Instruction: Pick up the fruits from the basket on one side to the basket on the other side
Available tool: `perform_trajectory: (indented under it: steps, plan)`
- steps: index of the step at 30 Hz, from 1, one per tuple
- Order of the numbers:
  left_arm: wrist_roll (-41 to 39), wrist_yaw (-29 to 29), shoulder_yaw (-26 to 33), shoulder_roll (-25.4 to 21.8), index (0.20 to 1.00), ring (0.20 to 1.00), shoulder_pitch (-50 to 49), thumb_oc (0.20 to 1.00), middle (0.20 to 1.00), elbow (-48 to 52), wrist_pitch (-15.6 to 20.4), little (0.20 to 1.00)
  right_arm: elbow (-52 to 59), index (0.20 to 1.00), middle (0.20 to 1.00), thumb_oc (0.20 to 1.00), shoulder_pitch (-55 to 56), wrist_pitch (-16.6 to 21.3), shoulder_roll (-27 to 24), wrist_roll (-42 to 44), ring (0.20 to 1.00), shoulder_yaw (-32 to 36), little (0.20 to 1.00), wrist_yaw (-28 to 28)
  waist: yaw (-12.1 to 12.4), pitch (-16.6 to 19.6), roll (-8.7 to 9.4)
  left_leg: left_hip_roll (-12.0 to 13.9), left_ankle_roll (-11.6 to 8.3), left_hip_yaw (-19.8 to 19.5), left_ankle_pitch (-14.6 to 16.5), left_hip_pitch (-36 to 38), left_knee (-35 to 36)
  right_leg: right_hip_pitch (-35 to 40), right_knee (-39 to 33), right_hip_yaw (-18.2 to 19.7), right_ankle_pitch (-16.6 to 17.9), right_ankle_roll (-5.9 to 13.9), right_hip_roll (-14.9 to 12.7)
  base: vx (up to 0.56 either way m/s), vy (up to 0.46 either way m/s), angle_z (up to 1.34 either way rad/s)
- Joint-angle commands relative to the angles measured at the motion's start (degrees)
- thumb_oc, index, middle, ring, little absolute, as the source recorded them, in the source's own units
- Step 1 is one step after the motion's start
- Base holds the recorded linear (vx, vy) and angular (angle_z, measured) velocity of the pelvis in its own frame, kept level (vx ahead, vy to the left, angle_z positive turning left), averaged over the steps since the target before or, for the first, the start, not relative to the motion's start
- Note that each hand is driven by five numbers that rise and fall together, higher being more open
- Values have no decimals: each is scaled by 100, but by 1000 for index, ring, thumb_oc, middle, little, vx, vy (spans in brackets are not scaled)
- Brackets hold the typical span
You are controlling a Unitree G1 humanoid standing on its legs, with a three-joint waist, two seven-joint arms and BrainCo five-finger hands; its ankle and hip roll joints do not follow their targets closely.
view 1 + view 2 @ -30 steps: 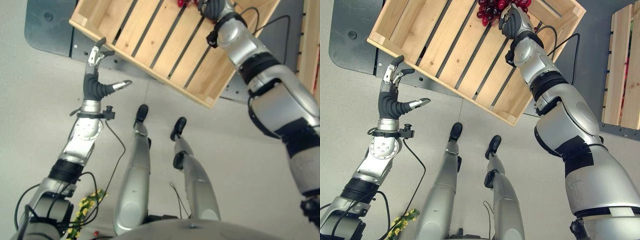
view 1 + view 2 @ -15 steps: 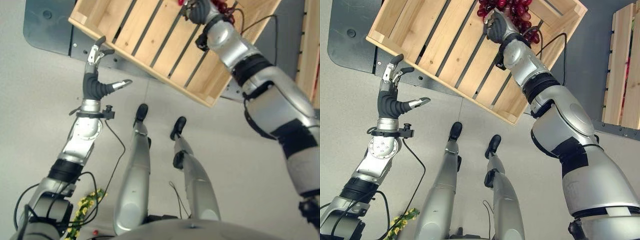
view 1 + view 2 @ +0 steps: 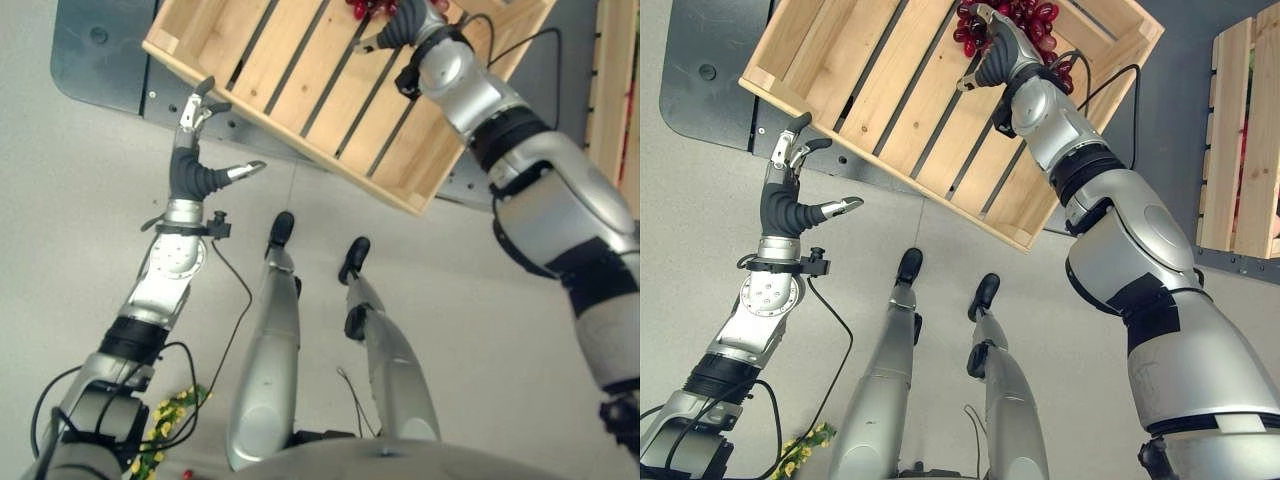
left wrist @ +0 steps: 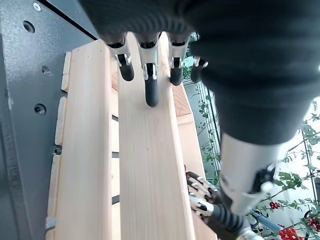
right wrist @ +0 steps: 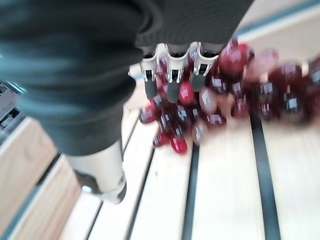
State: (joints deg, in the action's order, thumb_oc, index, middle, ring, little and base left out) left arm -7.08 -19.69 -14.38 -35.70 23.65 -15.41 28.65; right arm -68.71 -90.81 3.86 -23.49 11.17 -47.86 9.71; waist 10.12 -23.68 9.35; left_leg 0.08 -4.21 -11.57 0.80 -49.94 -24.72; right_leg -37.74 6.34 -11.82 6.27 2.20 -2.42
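On the dark floor plate [image 3: 705,90] sits the wooden crate [image 3: 890,100], its slatted bottom bare but for the grapes [image 3: 1025,18] lying at its far end. A second crate [image 3: 1240,150] stands well apart on the right. The right hand [image 3: 995,55] reaches into the first crate, fingers [image 5: 172,82] straight and spread just over the grapes, gripping nothing. The left hand [image 3: 790,195] hovers beside the crate's near edge, open and empty.

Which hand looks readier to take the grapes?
The right hand: it reaches into the crate, open fingers by the grapes. The left hand hangs open outside the crate.
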Motion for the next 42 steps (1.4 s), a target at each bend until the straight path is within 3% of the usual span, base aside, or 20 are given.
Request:
perform_trajectory:
  steps: [1, 3, 4, 6, 7, 10, 13, 16, 25, 26, 27, 29, 30, 31, 32, 33, 34, 35, 36, 42]
  plan:
    - [-584, 9, 158, 64, 1000, 1000, -1320, 1000, 1000, -2171, -1326, 1000, 42, 1000, 1000, 1000, -329, 190, -553, -130, 1000, 445, 1000, 181, -10, -612, 177, -458, 275, -159, 251, 167, -106, 155, 2108, 822, -106, 731, -532, 28, 135, 5]
    - [-582, 6, 141, 65, 1000, 1000, -1325, 1000, 1000, -2203, -1315, 1000, 34, 1000, 1000, 1000, -332, 185, -572, -131, 1000, 443, 1000, 166, -33, -612, 143, -442, 289, -166, 290, 221, -152, -15, 2276, 940, -231, 681, -435, 115, 80, 20]
    - [-630, 51, 44, 109, 1000, 1000, -1229, 1000, 1000, -2277, -1313, 1000, 4, 1000, 1000, 1000, -404, 183, -625, -169, 1000, 329, 1000, 135, -207, -612, 90, -489, 265, -172, 329, 420, -41, -353, 2044, 1154, -513, 594, -194, 156, 81, 26]
    - [-659, 65, 1, 152, 1000, 1000, -1167, 1000, 1000, -2342, -1303, 1000, -19, 1000, 1000, 1000, -399, 184, -672, -205, 1000, 273, 1000, 112, -340, -612, 106, -519, 246, -179, 381, 555, -8, -516, 1680, 1208, -522, 592, -166, 218, -6, 28]
    - [-775, 88, 17, 213, 1000, 1000, -1145, 1000, 1000, -2358, -1290, 1000, -12, 1000, 1000, 1000, -329, 167, -755, -303, 1000, 230, 1000, 99, -530, -612, 204, -635, 226, -196, 508, 731, -51, -880, 875, 1114, -159, 716, -364, 246, -51, 30]
    - [-882, 105, -10, 196, 1000, 1000, -1166, 1000, 1000, -2367, -1252, 1000, 16, 1000, 1000, 1000, -305, 136, -828, -399, 1000, 94, 1000, 71, -562, -612, 190, -670, 252, -316, 694, 835, -252, -1092, 815, 1167, 16, 830, -319, 185, -191, 22]
    - [-853, 86, -180, 227, 1000, 1000, -916, 1000, 1000, -2383, -1263, 1000, 74, 1000, 1000, 1000, -142, 157, -1203, -359, 1000, 72, 1000, 76, -647, -612, 96, -764, 148, -385, 783, 675, -544, -870, 855, 1206, -56, 702, -336, 73, -233, 45]
    - [-839, 27, -194, 247, 1000, 1000, -954, 1000, 1000, -2260, -1245, 1000, 29, 1000, 1000, 1000, -93, 149, -1229, -472, 1000, 27, 1000, 141, -598, -612, 16, -586, -14, -428, 750, 552, -631, -927, 1063, 880, -202, 585, -271, 50, -226, 35]
    - [-630, 52, -342, 187, 1000, 1000, -922, 1000, 1000, -2120, -1334, 1000, 59, 1000, 1000, 1000, 117, 118, -1382, -801, 1000, -44, 1000, 167, -714, -612, -65, -281, -192, -516, 469, 927, -86, -588, 1204, 628, -579, 432, -225, 57, -163, 3]
    - [-612, 16, -291, 167, 1000, 1000, -942, 1000, 1000, -2087, -1325, 1000, 92, 1000, 1000, 1000, 213, 130, -1429, -803, 1000, -3, 1000, 163, -713, -612, -71, -332, -350, -513, 140, 775, -499, -454, 1178, 642, -655, 318, -179, 25, -79, 2]
    - [-611, 16, -291, 166, 1000, 1000, -943, 1000, 1000, -2086, -1325, 1000, 93, 1000, 1000, 1000, 214, 129, -1430, -803, 1000, -2, 1000, 163, -713, -612, -73, -332, -350, -515, 143, 770, -508, -455, 1180, 639, -656, 318, -178, 38, -116, 4]
    - [-605, -26, -285, 148, 1000, 1000, -878, 1000, 1000, -2142, -1321, 1000, 122, 1000, 1000, 1000, 280, 147, -1489, -798, 1000, 5, 1000, 179, -688, -612, -90, -480, -557, -465, -427, 250, -1309, -393, 1145, 617, -714, 184, -138, 48, -132, 12]
    - [-574, -63, -270, 77, 1000, 1000, -830, 1000, 1000, -2186, -1311, 1000, 136, 1000, 1000, 1000, 351, 155, -1507, -834, 1000, 14, 1000, 226, -678, -612, -102, -548, -402, -385, -422, -160, -1752, -427, 1174, 625, -745, 79, -111, 56, -131, 24]
    - [-575, -63, -270, 76, 1000, 1000, -831, 1000, 1000, -2186, -1311, 1000, 137, 1000, 1000, 1000, 352, 155, -1506, -834, 1000, 15, 1000, 226, -675, -612, -103, -546, -402, -384, -417, -162, -1759, -428, 1176, 626, -747, 79, -108, 59, -94, 34]
    - [-587, -81, -237, 51, 1000, 1000, -827, 1000, 1000, -2194, -1326, 1000, 81, 1000, 1000, 1000, 397, 144, -1490, -841, 1000, 44, 1000, 264, -683, -612, -92, -505, -309, -333, -311, -215, -1554, -381, 1140, 617, -771, 88, -74, 119, -51, 37]
    - [-634, -140, -187, -3, 1000, 1000, -695, 1000, 1000, -2399, -1330, 1000, 23, 1000, 1000, 1000, 334, 141, -1481, -812, 1000, 26, 1000, 283, -669, -612, -155, -166, -258, -158, -490, -220, -123, -213, 1027, 589, -855, 122, 135, 179, -20, 31]
    - [-611, -167, -151, -34, 1000, 1000, -690, 1000, 1000, -2388, -1325, 1000, 37, 1000, 1000, 1000, 302, 155, -1493, -806, 1000, 16, 1000, 304, -599, -612, -224, -73, -273, -184, -783, -238, 579, -198, 997, 580, -866, 148, 310, 175, -7, 19]
    - [-609, -170, -153, -27, 1000, 1000, -740, 1000, 1000, -2383, -1325, 1000, 40, 1000, 1000, 1000, 345, 155, -1474, -806, 1000, 11, 1000, 307, -605, -612, -193, -76, -273, -156, -786, -119, 673, -121, 979, 605, -891, 144, 291, 153, 68, -16]
    - [-515, -237, -91, -32, 1000, 1000, -782, 1000, 1000, -2552, -1374, 1000, 66, 1000, 1000, 1000, 349, 218, -1403, -825, 1000, 11, 1000, 427, -468, -612, -132, -7, -373, -442, -1150, -4, 1340, -140, 1040, 711, -987, 266, 502, 92, 37, -41]
    - [-467, -251, -252, 79, 1000, 1000, -701, 1000, 1000, -2598, -1331, 1000, 154, 1000, 1000, 1000, 221, 232, -1330, -855, 1000, -28, 1000, 439, -546, -612, -94, 22, -329, -62, -1074, 230, 1547, -182, 894, 859, -890, 423, 330, 29, 149, -27]
